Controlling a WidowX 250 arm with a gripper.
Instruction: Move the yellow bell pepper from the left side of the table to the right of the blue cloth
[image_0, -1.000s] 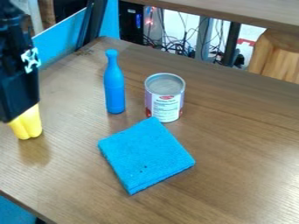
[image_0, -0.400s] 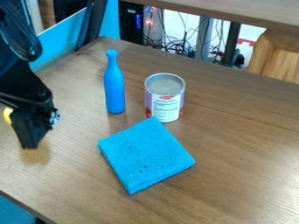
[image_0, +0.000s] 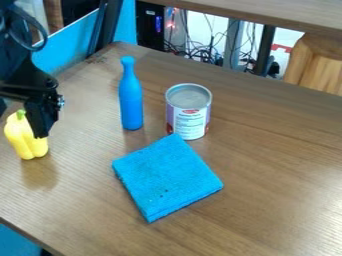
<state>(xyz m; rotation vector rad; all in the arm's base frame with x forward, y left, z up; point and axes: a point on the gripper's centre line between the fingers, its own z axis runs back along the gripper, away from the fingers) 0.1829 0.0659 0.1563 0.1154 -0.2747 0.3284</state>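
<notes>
Black two-finger gripper (image_0: 41, 122), open or closed unclear, hangs beside a yellow, green-stemmed, plastic-looking pepper (image_0: 24, 141), upright, likely steadied by its lobed base.

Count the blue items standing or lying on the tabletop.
2: the blue bottle standing left of the can, and the folded blue cloth lying nearer the camera.

Tool (image_0: 41, 131) near yellow pepper (image_0: 25, 142)
</notes>
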